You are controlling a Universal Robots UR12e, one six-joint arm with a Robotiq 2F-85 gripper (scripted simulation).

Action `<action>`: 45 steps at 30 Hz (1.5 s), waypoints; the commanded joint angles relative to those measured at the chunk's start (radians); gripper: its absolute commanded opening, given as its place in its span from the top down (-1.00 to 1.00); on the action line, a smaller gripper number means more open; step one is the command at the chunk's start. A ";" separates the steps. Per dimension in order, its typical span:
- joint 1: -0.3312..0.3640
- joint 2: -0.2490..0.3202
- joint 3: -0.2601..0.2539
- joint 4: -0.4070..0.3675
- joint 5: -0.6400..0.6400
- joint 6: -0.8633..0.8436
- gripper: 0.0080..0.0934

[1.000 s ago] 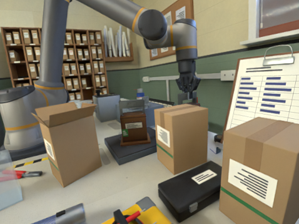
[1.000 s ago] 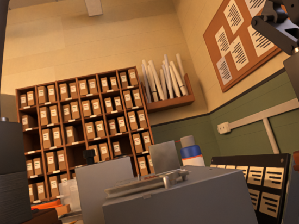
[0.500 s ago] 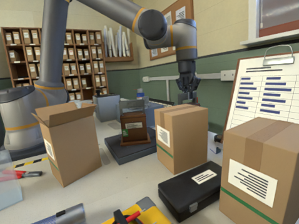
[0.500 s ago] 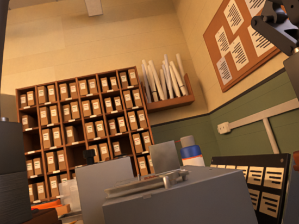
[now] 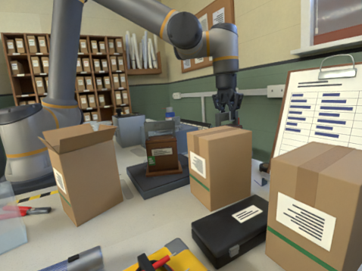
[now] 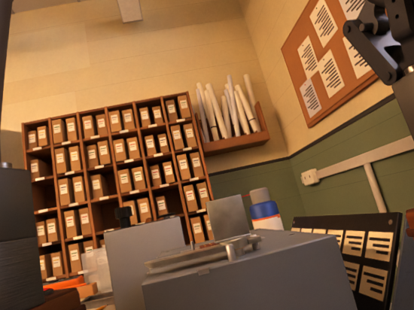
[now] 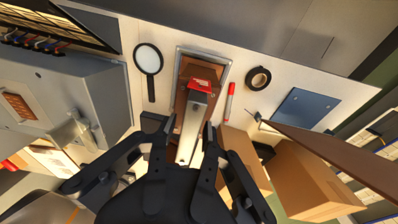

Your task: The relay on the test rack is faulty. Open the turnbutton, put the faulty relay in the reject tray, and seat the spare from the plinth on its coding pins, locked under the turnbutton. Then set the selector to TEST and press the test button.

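The faulty relay [image 7: 196, 94], a brown block with a red tag and a grey handle plate, stands in the grey-rimmed reject tray [image 7: 201, 78] on the bench. My gripper [image 7: 188, 129] is right above it, open, with the handle plate between the fingers and nothing held. In the side camera the gripper [image 5: 227, 112] hangs behind a sealed carton, which hides the tray. The spare relay [image 5: 163, 155], brown with a white and green label, sits on its dark plinth [image 5: 159, 178]. The grey test rack [image 7: 63, 91] has its turnbutton [image 7: 77, 129] on top, also seen from below [image 6: 233, 244].
A sealed carton [image 5: 219, 165] stands beside the tray, toward the bench front. An open carton [image 5: 81, 171] and a larger carton [image 5: 318, 205] stand nearer. A magnifier [image 7: 148, 63], marker [image 7: 230, 100], tape roll [image 7: 258, 78] and blue plate [image 7: 304, 107] lie around the tray. A clipboard [image 5: 322, 106] leans at right.
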 commanded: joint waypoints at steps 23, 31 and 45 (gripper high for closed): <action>0.000 -0.041 -0.036 0.074 0.000 0.000 0.06; 0.000 -0.048 -0.042 0.087 0.000 0.000 0.06; 0.000 -0.101 -0.110 0.205 0.000 0.000 0.06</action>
